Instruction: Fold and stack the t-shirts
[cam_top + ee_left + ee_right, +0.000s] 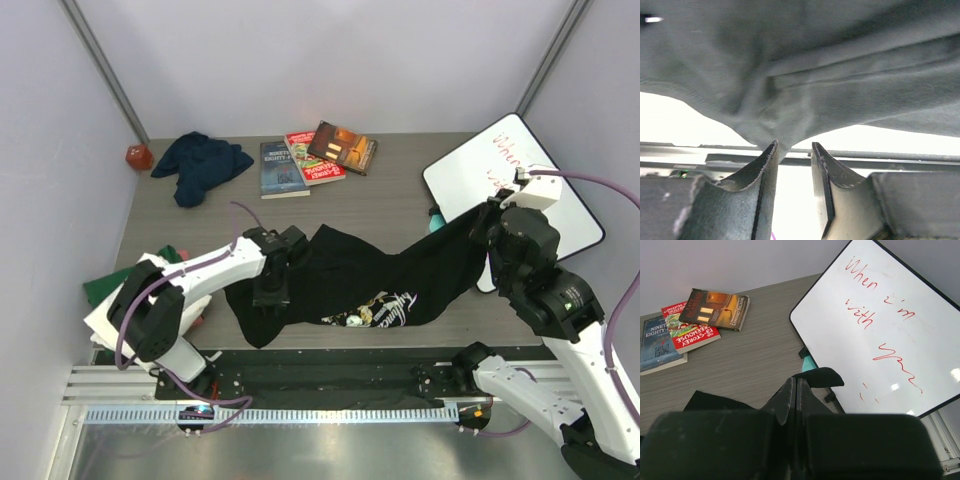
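The large black rose-printed cloth t-shirt (400, 280) lies stretched across the grey wood-grain surface (400, 200) — its right end raised, pinched in the right gripper's (796, 382) closed fingers; the left gripper's (794, 146) fingers stand narrowly parted, cloth brushing one tip.

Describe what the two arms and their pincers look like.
The left arm and the right arm both have white links with bulky black joints, and a purple cable loops along each. The left pincer has two wedge-shaped, dark grey fingers with smooth inner faces. The right pincer is black, and its fingers taper to thin tips. No markings are legible.
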Robot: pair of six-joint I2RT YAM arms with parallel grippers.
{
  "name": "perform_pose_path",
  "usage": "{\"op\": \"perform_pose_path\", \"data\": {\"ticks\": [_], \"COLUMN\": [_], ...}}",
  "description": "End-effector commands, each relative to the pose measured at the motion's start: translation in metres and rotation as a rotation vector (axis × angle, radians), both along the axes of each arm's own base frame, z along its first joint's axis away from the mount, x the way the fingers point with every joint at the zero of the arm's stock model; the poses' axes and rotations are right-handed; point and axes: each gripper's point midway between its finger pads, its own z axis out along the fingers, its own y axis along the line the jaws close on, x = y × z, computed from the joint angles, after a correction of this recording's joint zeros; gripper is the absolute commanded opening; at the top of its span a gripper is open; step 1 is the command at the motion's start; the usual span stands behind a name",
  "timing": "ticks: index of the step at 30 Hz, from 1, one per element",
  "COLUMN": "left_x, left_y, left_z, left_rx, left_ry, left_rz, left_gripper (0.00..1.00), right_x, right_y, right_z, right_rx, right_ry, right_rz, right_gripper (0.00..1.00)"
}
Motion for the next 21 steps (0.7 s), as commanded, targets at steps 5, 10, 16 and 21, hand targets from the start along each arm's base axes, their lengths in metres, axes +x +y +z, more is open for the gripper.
{"op": "perform_pose_path", "data": {"ticks": [5, 10, 16, 21], "left_x": [0.009, 0.005, 0.002, 0.010], "left_y": [0.034, 0.054, 0.065, 0.066], "left_z": [0.009, 0.000, -0.009, -0.010], "left_rx": [0.044, 0.044, 0.051, 0.051], "left_ry": [-0.059, -0.059, -0.054, -0.069], "left_rz": [0.114, 0.206, 0.242, 0.254], "left_gripper": [0.38, 0.39, 0.39, 0.39], "right_x": [-0.001, -0.001, -0.001, -0.003], "right_y": [-0.006, -0.005, -0.004, -0.006], "right_z": [0.017, 0.016, 0.015, 0.017], "right_rx": [0.013, 0.013, 0.015, 0.016], "right_ry": [-0.063, -0.061, -0.058, -0.065], "right_rz": [-0.024, -0.021, -0.017, -0.018], "right_gripper": [0.01, 0.01, 0.01, 0.01]}}
